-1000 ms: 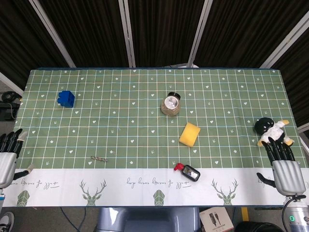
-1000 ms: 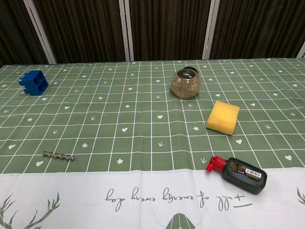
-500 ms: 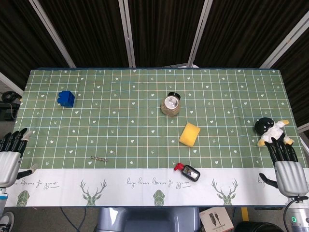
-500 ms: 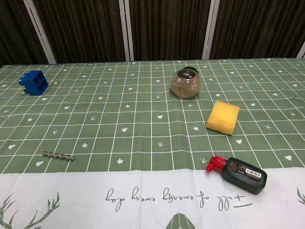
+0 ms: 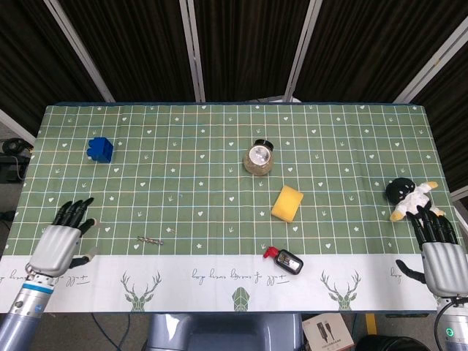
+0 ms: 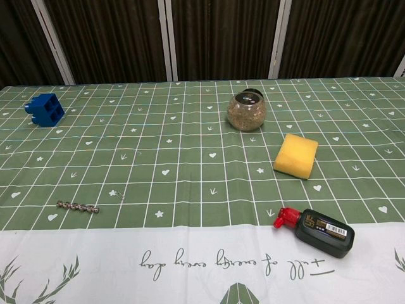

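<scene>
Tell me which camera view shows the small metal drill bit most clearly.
The chest view shows the small metal drill bit best: it lies close, with its twisted grooves visible. The head view shows it only as a thin short line right of the left hand.

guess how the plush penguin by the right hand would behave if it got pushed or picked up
The plush penguin looks soft, so probably light and floppy, yielding under fingers. Lying on its side on the tablecloth, it would likely slide or flop rather than roll.

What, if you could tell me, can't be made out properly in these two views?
- Left hand and right hand: head view only; the chest view's frame excludes both.
- Penguin plush: outside the chest view.
- Bottle label: print too small to read.
- Metal piece: too small to identify in the head view.
</scene>
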You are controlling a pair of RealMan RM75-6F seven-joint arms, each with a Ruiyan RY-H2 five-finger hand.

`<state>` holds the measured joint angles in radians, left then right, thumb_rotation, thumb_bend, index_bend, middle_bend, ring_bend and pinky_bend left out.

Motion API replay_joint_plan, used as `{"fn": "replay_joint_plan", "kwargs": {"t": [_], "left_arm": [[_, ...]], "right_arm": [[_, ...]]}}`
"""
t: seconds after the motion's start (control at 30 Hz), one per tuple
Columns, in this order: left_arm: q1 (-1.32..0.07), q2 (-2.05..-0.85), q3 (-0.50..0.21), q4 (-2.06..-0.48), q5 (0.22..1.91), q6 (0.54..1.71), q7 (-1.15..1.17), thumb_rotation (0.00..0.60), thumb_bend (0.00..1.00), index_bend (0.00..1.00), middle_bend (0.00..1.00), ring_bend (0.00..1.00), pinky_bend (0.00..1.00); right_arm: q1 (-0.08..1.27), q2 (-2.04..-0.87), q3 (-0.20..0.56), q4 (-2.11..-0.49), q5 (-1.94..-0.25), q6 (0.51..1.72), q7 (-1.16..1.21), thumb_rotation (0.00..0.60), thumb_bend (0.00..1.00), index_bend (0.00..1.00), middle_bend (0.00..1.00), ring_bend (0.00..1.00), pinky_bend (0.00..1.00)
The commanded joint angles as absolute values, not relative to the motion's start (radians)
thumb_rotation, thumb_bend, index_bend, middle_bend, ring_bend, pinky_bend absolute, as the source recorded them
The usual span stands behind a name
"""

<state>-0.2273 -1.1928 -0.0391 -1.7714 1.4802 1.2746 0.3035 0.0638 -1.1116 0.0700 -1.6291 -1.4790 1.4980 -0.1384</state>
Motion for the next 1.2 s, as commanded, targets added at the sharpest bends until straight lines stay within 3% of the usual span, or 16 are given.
{"fn": "replay_joint_plan", "kwargs": {"t": [0.03,0.23,0.57,1.2], "left_arm": [[-0.266,-1.242,-0.048,-1.792,1.456,1.228,0.365,0.6,0.25,0.42,0.0,0.0,0.0],[-0.324,-1.395,-0.061,-1.778,1.376,1.169,0.581,0.6,0.28,0.48,0.0,0.0,0.0],[-0.362,-1.578,-0.085,-1.704,1.239,1.198,0.798,0.6,0.31,0.49,0.0,0.0,0.0],[-0.414,-1.71,-0.087,-1.577,1.142,1.204,0.867,0.6,0.32,0.51,0.0,0.0,0.0]], "right_arm": [[0.063,-1.109,0.071,-1.63,-1.478,1.498,-0.134,0.6,0.1,0.09,0.0,0.0,0.07],[0.06,-1.097,0.081,-1.637,-1.47,1.507,-0.107,0.6,0.1,0.09,0.0,0.0,0.07],[0.049,-1.073,0.089,-1.655,-1.473,1.53,-0.069,0.6,0.1,0.09,0.0,0.0,0.07],[0.05,-1.067,0.093,-1.672,-1.485,1.534,-0.053,0.6,0.1,0.09,0.0,0.0,0.07]]}}
